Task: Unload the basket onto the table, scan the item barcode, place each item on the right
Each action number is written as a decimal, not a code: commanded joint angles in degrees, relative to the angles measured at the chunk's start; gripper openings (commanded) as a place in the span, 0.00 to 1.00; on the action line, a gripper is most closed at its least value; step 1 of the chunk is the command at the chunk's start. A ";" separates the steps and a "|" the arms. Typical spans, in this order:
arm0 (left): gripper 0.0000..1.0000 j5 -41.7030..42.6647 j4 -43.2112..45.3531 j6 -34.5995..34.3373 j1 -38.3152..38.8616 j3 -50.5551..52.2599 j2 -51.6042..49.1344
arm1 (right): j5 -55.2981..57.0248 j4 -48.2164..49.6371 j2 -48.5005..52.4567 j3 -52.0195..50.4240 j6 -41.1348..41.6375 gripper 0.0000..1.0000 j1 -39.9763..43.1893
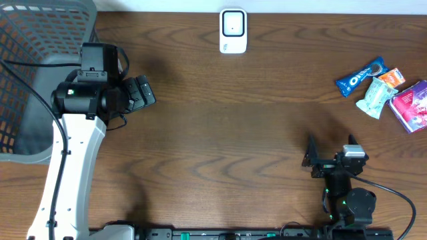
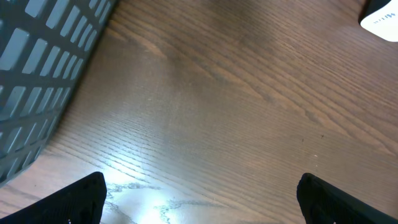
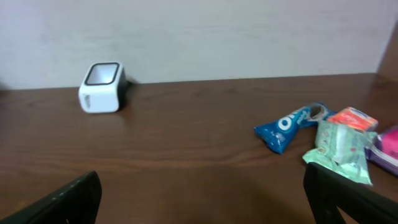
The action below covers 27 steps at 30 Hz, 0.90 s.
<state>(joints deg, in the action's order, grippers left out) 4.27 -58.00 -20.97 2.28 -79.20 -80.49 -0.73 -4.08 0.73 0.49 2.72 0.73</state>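
Note:
A white scanner box (image 1: 233, 30) stands at the table's far edge, also seen in the right wrist view (image 3: 101, 87). Several snack packs lie at the right: a blue Oreo pack (image 1: 360, 77) (image 3: 289, 124), an orange pack (image 1: 392, 77), a pale green pack (image 1: 375, 98) (image 3: 341, 149) and a pink-purple pack (image 1: 413, 107). No barcode shows on any of them. My left gripper (image 1: 145, 93) (image 2: 200, 183) hangs open over bare wood at the left, holding nothing. My right gripper (image 1: 331, 150) (image 3: 202, 180) is open near the front edge, facing the packs and short of them.
A grey mesh basket (image 1: 40, 33) (image 2: 37, 62) fills the far left corner, close beside the left arm. The scanner's corner (image 2: 380, 22) shows at the top right of the left wrist view. Bare wood lies between the two arms.

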 commanded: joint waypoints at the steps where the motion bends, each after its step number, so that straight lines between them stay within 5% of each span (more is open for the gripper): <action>1: 0.98 -0.70 -0.04 -0.11 -0.13 -0.31 -0.22 | 2.34 -0.22 -0.42 -0.17 1.95 0.99 0.85; 27: 0.98 -0.70 -0.04 -0.11 -0.13 -0.31 -0.22 | 0.39 -0.44 -0.42 -0.20 -1.60 0.99 1.79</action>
<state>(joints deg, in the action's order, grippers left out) 4.27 -58.00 -20.97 2.28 -79.20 -80.49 -0.01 -4.23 0.73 0.49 1.85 2.28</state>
